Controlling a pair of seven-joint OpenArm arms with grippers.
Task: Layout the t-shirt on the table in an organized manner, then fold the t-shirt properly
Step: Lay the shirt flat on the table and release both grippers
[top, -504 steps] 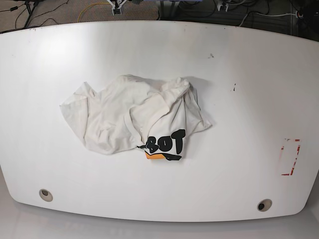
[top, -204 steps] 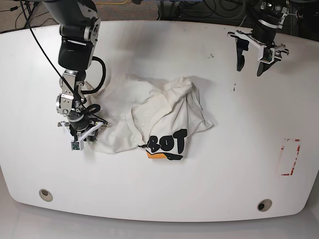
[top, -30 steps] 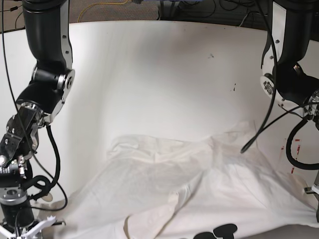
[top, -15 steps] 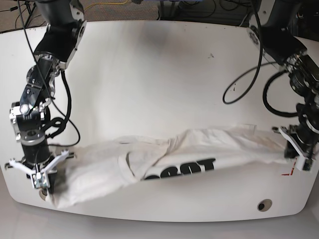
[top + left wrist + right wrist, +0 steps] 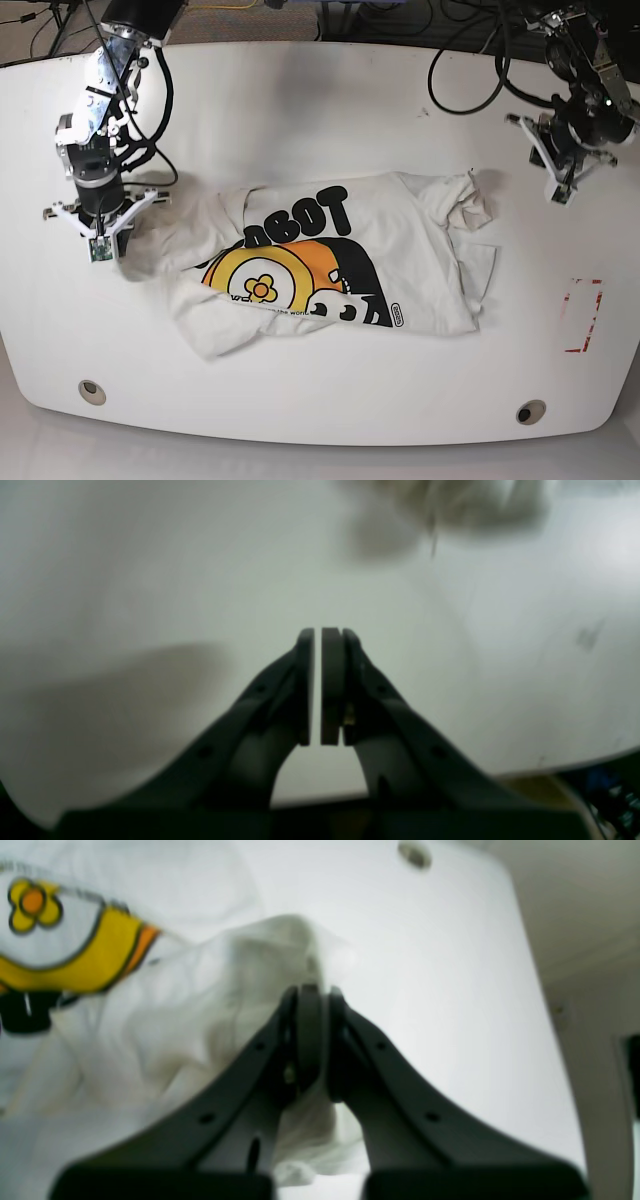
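T-shirt [image 5: 330, 260] lies mid-tabletop [image 5: 300, 110], graphic up. Right gripper [image 5: 103, 240], jaws clamped on its sleeve edge. Left gripper [image 5: 562, 185], jaws together and empty, just beyond the opposite sleeve.

The white cotton t-shirt with the orange-and-yellow round cartoon print [image 5: 330, 265] sprawls across the middle of the large white smooth table [image 5: 330, 110], graphic up, rumpled at its far right corner and along its left edge. It is the only bulky thing on the surface. My right hand [image 5: 100, 243] sits at the shirt's left edge with cloth bunched under it, so that side is crowded. My left hand [image 5: 562, 187] hangs over bare table, well apart from the shirt. Open room runs along the far edge, the near edge and both ends. A red tape rectangle [image 5: 583, 315] and two round grommet holes [image 5: 531, 411] lie flat.
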